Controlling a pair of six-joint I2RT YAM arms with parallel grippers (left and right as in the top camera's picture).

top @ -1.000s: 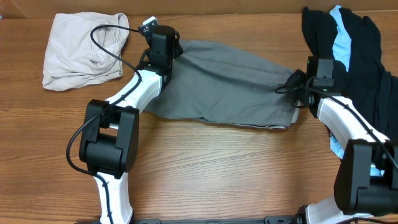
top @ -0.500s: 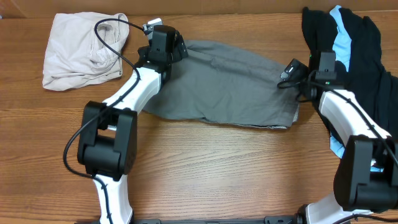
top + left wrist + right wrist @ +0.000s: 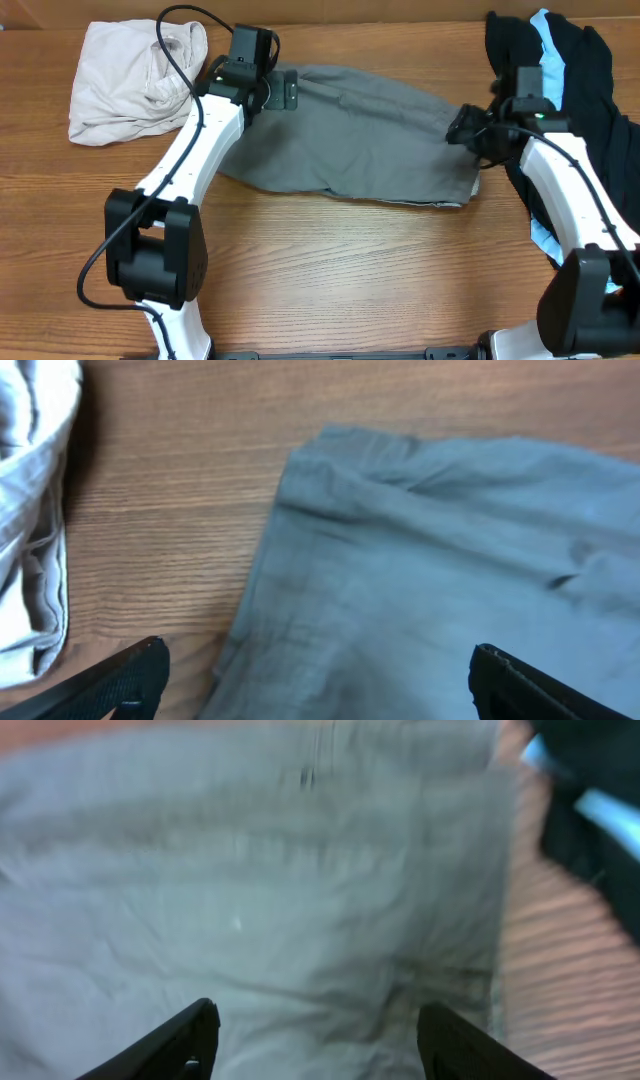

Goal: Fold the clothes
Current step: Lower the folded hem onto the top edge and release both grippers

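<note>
Hovering over both ends of the mid-grey cotton shorts (image 3: pixel 350 140).
My left pincer (image 3: pixel 315 655) and right pincer (image 3: pixel 318 1012) gape, ready to pinch cloth beneath.

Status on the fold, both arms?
Left end effector open above grey shorts. Right end effector open above their other end. Shorts folded over, in layers. Off-white garment and black pile lie aside.

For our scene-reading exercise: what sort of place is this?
Probably a robotics lab workbench: a white-and-black left arm and right arm reach over grey shorts on a wooden table.
</note>
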